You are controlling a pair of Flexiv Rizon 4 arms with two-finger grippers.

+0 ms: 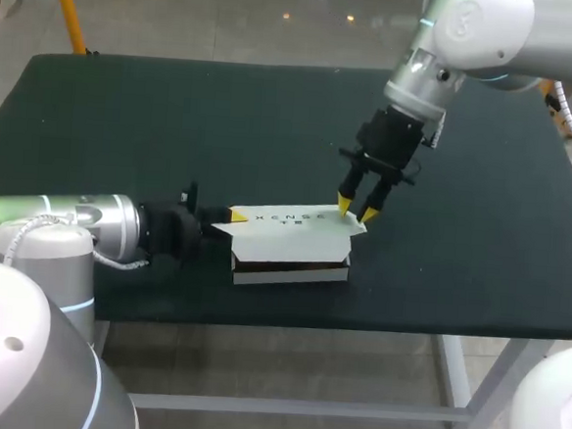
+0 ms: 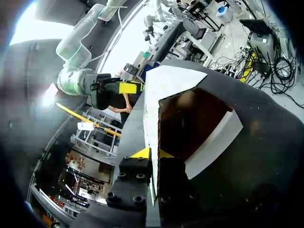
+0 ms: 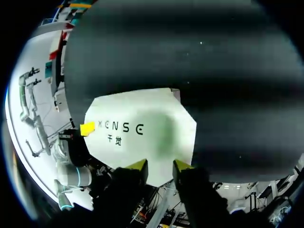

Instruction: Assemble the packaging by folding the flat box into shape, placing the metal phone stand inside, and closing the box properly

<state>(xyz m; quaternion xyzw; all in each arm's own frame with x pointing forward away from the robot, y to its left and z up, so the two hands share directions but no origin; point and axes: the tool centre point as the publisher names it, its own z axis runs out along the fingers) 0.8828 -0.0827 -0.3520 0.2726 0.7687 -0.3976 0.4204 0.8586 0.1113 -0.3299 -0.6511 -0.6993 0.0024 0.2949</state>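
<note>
A white box [image 1: 292, 264] with a dark inside lies near the table's front edge, its printed lid panel [image 1: 285, 224] resting over the top. My left gripper [image 1: 235, 215] comes in level from the left and is shut on the lid's left edge. In the left wrist view both yellow tips pinch that white panel [image 2: 171, 85] at the gripper [image 2: 153, 153], beside the box's open brown cavity [image 2: 190, 123]. My right gripper [image 1: 356, 212] points down at the lid's far right corner. Its fingers stand apart in the right wrist view [image 3: 160, 165], at the edge of the lid [image 3: 142, 128]. No phone stand shows.
The dark green table [image 1: 125, 125] stretches bare behind and to both sides of the box. Its front edge runs just below the box. My left arm's grey body [image 1: 60, 223] lies low along the front left.
</note>
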